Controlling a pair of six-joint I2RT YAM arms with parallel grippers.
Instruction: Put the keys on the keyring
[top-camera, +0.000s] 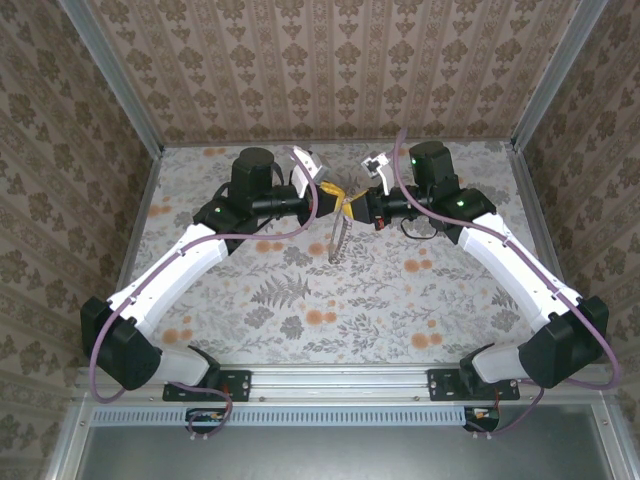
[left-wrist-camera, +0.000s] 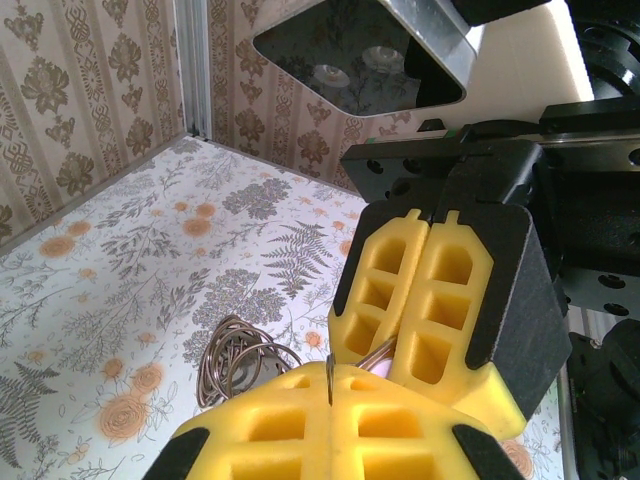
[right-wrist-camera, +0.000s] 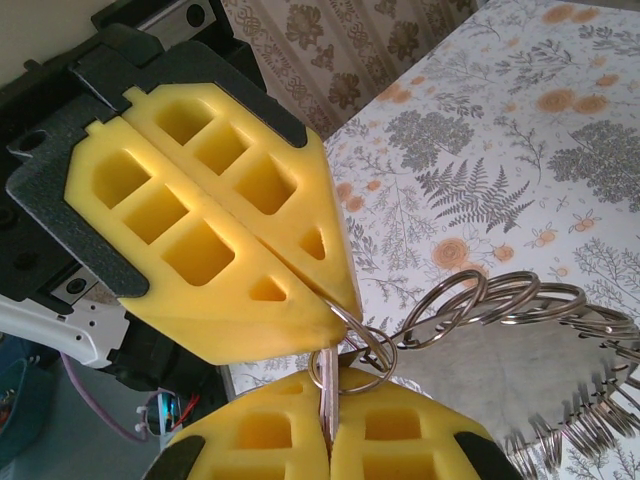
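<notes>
My two grippers meet tip to tip above the middle of the table, the left gripper (top-camera: 325, 200) facing the right gripper (top-camera: 358, 205). In the right wrist view, the right gripper (right-wrist-camera: 328, 378) is shut on a flat silvery key (right-wrist-camera: 325, 390). A thin wire keyring (right-wrist-camera: 372, 350) loops round the key's top. The left gripper (right-wrist-camera: 338, 300) is shut on that ring from the side. In the left wrist view, the left gripper (left-wrist-camera: 329, 372) pinches the ring's thin edge (left-wrist-camera: 328, 385), and the right gripper (left-wrist-camera: 392, 346) stands just beyond it. A chain of linked rings (right-wrist-camera: 510, 300) hangs from there (top-camera: 335, 240).
The floral tablecloth (top-camera: 300, 290) lies well below the grippers. Patterned walls with metal corner posts (top-camera: 120, 90) close in the back and both sides. A grey flat piece (right-wrist-camera: 500, 375) hangs among the linked rings, and a dark bundle of loops (left-wrist-camera: 235, 365) dangles under the left gripper.
</notes>
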